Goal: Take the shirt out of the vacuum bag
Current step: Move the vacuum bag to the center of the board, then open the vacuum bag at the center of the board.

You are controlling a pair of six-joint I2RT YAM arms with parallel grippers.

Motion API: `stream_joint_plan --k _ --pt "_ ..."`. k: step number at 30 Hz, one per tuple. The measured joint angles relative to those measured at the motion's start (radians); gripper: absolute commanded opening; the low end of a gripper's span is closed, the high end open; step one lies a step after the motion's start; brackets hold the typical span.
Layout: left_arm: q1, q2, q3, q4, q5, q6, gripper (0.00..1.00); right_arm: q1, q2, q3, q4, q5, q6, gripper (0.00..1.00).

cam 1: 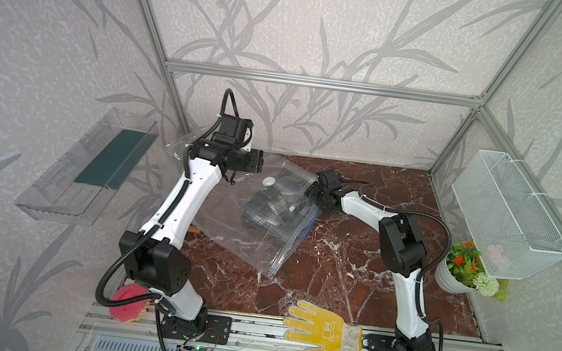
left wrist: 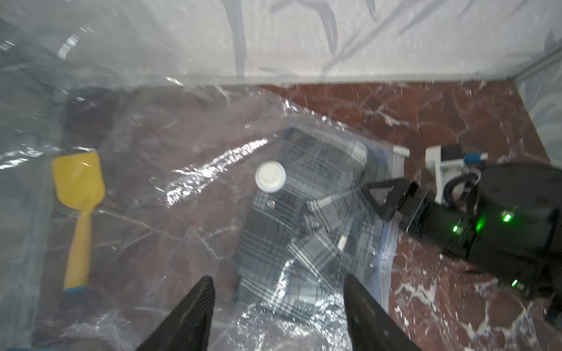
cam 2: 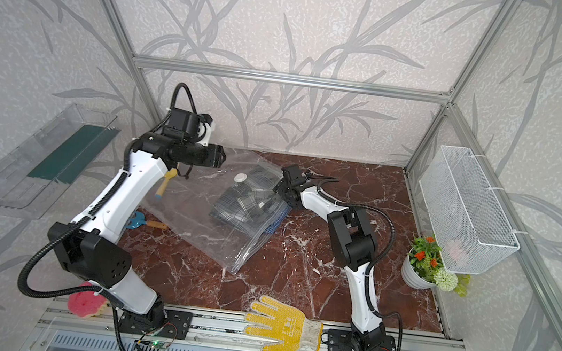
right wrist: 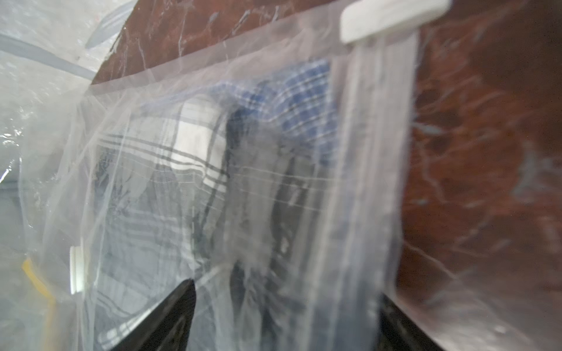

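**Left gripper** [left wrist: 278, 278]: the two dark fingers [left wrist: 194, 310] stand well apart with nothing pinched between them, so the jaws are open. It hangs over the vacuum bag [cam 1: 245, 248], above the round white valve [left wrist: 270, 176] and the plaid shirt [left wrist: 304, 212]. In both top views one corner of the bag is lifted off the table beside this wrist.

**Right gripper** [right wrist: 286, 291]: the jaws are wide apart here too, one finger on each side of the bag's zip-seal edge. Film lies across the gap, but no pinch can be seen. The white slider [right wrist: 392, 21] sits at the end of that edge, near the gripper.

**Shirt:** folded grey-and-white plaid, inside the bag and pushed up against the zip-seal edge. The valve sits over its far end. Blue-checked cloth [right wrist: 304, 100] shows at the same edge; I cannot tell whether it is part of the same garment.

**Bag:** it lies on the red-brown marble tabletop [cam 1: 351, 272] between the two arms, toward the back wall. The zip edge is turned to the right arm.

**Further out:**
- A yellow toy spade [left wrist: 80, 194] lies under the film on the left arm's side.
- A yellow dotted work glove [cam 1: 320, 330] lies across the front rail between the arm bases.
- A pink sponge [cam 1: 127, 305] sits by the left arm's base.
- A potted flower [cam 1: 461, 271] stands at the right edge of the table, below a white wire basket [cam 1: 508, 215] on the wall.
- A clear plastic shelf [cam 1: 83, 166] hangs on the left wall.
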State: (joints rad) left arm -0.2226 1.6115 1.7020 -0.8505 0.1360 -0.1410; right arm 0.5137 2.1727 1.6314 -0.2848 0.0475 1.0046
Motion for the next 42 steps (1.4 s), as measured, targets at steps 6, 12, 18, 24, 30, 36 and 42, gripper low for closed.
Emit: stream_joint_plan --k 6,12,18,24,30,36,42 --pt "-0.159 0.002 -0.127 0.019 -0.003 0.020 0.74 -0.135 -0.261 -0.173 -0.052 -0.095 -0.208 0.84" --pt "-0.321 0.072 -0.142 0.058 -0.019 0.036 0.75 -0.198 -0.543 -0.369 -0.061 -0.172 -0.395 0.81" --pt "-0.451 0.221 -0.138 0.068 -0.105 0.055 0.76 -0.256 -0.696 -0.635 -0.049 -0.225 -0.434 0.78" --pt "-0.541 0.350 -0.112 0.067 -0.285 0.082 0.76 -0.309 -0.737 -0.784 -0.049 -0.225 -0.409 0.82" --pt "-0.571 0.416 -0.086 0.063 -0.386 0.089 0.76 -0.343 -0.748 -0.789 -0.020 -0.246 -0.397 0.82" --pt "-0.585 0.478 -0.017 0.049 -0.519 0.100 0.70 -0.351 -0.699 -0.782 0.021 -0.283 -0.389 0.79" --pt "-0.588 0.479 -0.016 0.031 -0.598 0.106 0.40 -0.351 -0.623 -0.780 0.045 -0.330 -0.382 0.75"
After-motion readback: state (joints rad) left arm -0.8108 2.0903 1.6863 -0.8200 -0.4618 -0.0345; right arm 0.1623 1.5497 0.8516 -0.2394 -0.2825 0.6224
